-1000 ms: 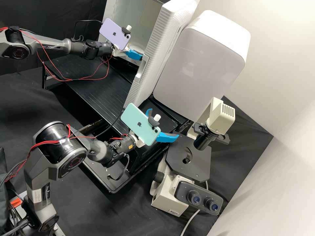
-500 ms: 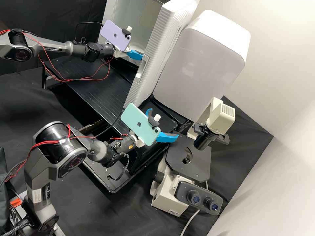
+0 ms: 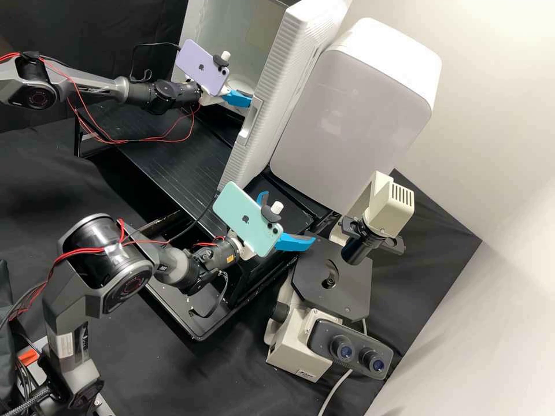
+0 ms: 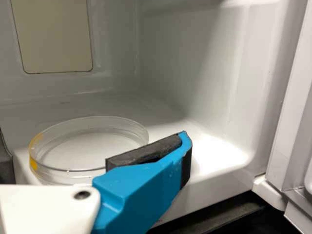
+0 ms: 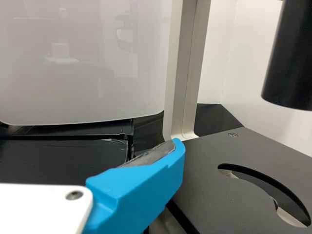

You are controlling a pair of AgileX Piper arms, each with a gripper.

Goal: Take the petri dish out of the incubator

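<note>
The white incubator [image 3: 231,23] stood open at the back of the black bench [image 3: 52,173], on a ribbed black platform [image 3: 173,156]; a microscope [image 3: 324,329] sat at the platform's near end, its flat black stage [image 5: 234,161] below a dark lens barrel [image 5: 292,53]; the left arm [image 3: 87,84] stretched across the platform to the incubator's mouth, and the right arm [image 3: 104,271] lay low by the microscope; each wrist carried a phone, a lilac one [image 3: 202,66] on the left and a mint one [image 3: 245,216] on the right; the left gripper [image 3: 234,97] was at the threshold of the chamber with its jaws spread wide and nothing held between them; in the left wrist view one blue finger [image 4: 146,185] with its dark pad crossed in front of the dish's near rim, and whether it touched the rim could not be told; the right gripper [image 3: 287,218] hung just above the edge of the stage, jaws likewise well apart and empty, one finger [image 5: 141,185] showing over the stage's rim; the petri dish [image 4: 83,146], clear, round and shallow, lay flat on the white floor inside the incubator, close to the front lip and well apart from the side wall.
</note>
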